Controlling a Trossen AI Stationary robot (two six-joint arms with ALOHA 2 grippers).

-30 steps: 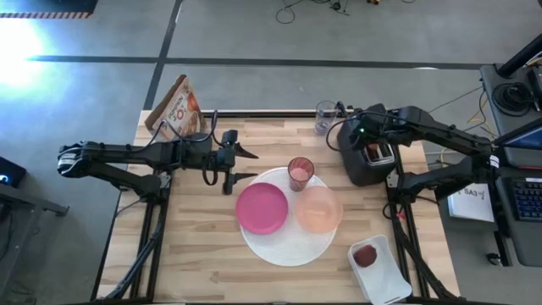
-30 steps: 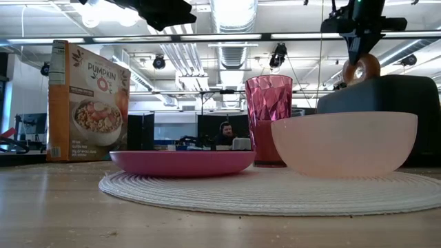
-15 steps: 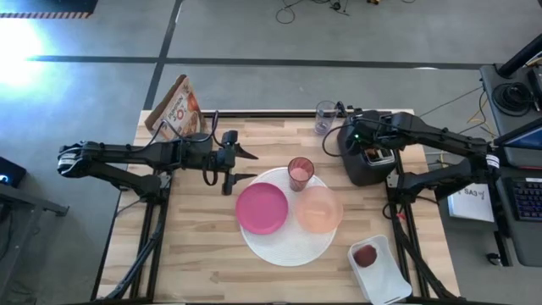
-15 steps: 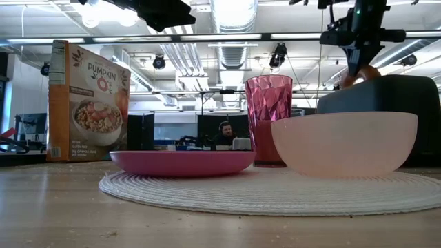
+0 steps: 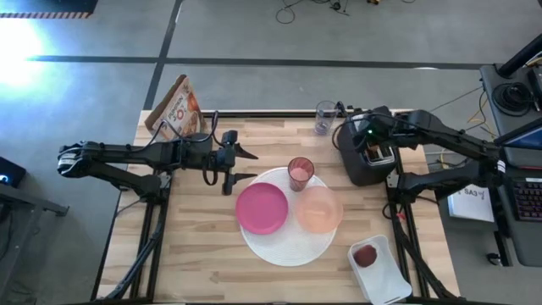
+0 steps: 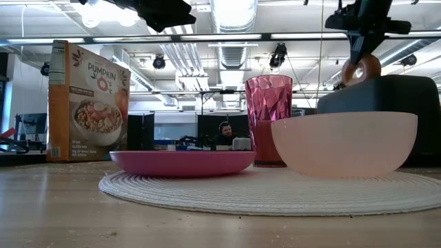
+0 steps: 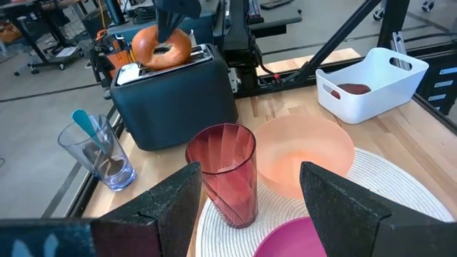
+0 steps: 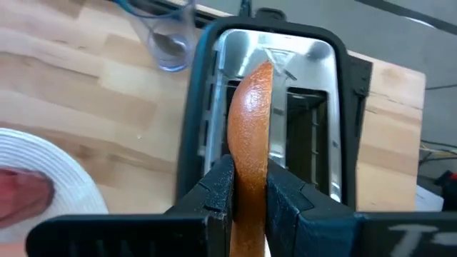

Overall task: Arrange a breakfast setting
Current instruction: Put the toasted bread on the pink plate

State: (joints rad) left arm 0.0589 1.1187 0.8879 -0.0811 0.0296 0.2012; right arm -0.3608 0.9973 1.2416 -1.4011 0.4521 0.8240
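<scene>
- Right gripper (image 8: pixel 249 187) pinches the bagel (image 8: pixel 253 135) edge-on above the toaster (image 8: pixel 207 93); a slipping pinch drops it into the slot.
- Left gripper (image 7: pixel 246 196) waits, spread and empty, near the tumbler (image 7: pixel 225 170).

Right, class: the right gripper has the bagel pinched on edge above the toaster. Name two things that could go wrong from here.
1. The right gripper is shut on the bagel by its thin edge only, so the bagel could slip or twist and drop into or beside the toaster slot.
2. The pink tumbler and peach bowl stand between the toaster and the magenta plate; a low carry might knock them.
</scene>
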